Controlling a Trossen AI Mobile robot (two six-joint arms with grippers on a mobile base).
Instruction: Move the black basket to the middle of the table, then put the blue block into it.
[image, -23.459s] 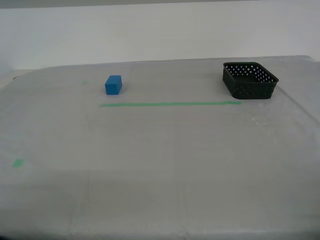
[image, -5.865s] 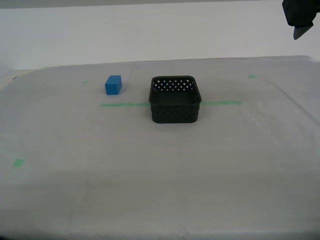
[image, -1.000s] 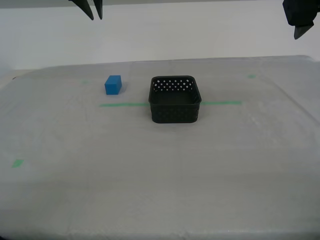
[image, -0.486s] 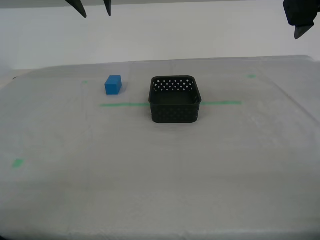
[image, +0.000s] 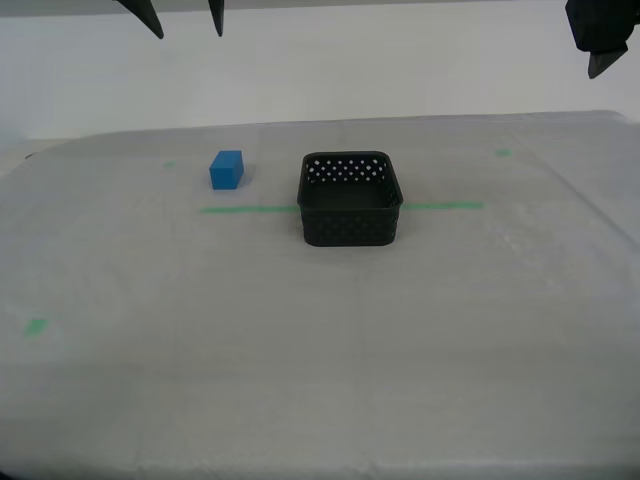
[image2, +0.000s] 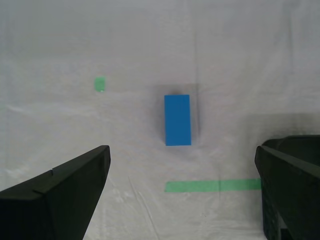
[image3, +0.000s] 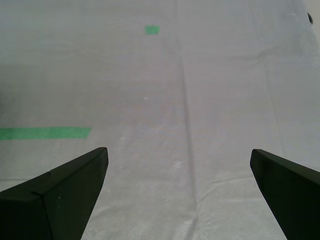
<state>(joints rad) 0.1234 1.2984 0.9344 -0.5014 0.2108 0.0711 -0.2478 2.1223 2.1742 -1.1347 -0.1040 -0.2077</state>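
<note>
While the basket already sits mid-table, the block is what you need to line up on:

Basket: the black basket (image: 350, 198) stands upright near the middle of the table (image: 320, 360), across the green tape line (image: 245, 209), with nothing inside it.

Block: the blue block (image: 227, 170) rests on the table just beyond the tape line, toward the exterior view's left of the basket and clear of it.

Look: a plain bright-blue brick, flat on one face, and much smaller than the basket.

Second gripper: your second gripper (image2: 182, 195) hangs high above the block (image2: 177, 119), fingers spread wide and holding nothing.

Key relation: the block lies ahead of the gap between the fingers, with its long axis running away from the gripper, so closing should meet its long sides.

First gripper: your first gripper (image3: 177, 192) is spread and empty, over bare table.

Nearer arm: the second, by my reading, so the block should be its pick.
</note>
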